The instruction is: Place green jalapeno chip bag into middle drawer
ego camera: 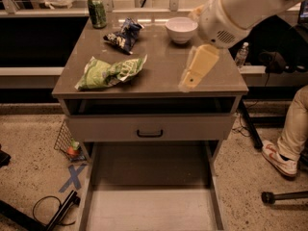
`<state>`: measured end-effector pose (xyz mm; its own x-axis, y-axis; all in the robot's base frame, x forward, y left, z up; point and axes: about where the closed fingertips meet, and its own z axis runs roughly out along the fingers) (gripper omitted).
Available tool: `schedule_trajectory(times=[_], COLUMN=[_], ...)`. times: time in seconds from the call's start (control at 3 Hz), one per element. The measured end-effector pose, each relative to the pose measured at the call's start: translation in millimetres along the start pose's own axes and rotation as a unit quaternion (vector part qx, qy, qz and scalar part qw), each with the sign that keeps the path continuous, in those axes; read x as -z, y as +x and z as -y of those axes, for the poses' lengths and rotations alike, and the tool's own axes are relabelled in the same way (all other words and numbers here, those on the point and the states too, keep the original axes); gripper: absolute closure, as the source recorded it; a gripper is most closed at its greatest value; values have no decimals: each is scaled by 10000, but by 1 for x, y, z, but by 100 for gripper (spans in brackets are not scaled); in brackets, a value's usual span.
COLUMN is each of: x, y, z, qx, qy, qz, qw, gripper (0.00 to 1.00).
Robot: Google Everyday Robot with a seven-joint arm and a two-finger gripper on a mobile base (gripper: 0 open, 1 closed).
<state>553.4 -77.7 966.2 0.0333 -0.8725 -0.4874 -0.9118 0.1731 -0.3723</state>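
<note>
We note the gripper (189,81) hanging over the right near part of the cabinet top (161,66), below the white arm (240,8); it is fully open. It is well apart from the chip bag (109,72), which lies crumpled on the left near part of the top, close to the front edge. Farther back we see a blue bag (124,33), a green can (97,11) at the far left corner and a white bowl (181,29) to the right. Under the top sits a drawer front (110,128) with a black handle (149,134). Below it the middle drawer (149,208) stands open towards us, floor bare. A shoe (278,158) shows at right.
</note>
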Motion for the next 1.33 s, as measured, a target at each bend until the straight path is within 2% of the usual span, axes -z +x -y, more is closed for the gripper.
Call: schedule_trajectory(times=[0.33,0.67,1.0,1.33], x=[-26,-82,-134,-176], y=[-8,-22,-32,-42], z=[6,19,34,49], qx=[123,258,220,40], qy=[-139,-395,-659,-886], qz=[22,119,174,210], qw=[9998,9988,9974,9958], gripper=[0,0,0,0])
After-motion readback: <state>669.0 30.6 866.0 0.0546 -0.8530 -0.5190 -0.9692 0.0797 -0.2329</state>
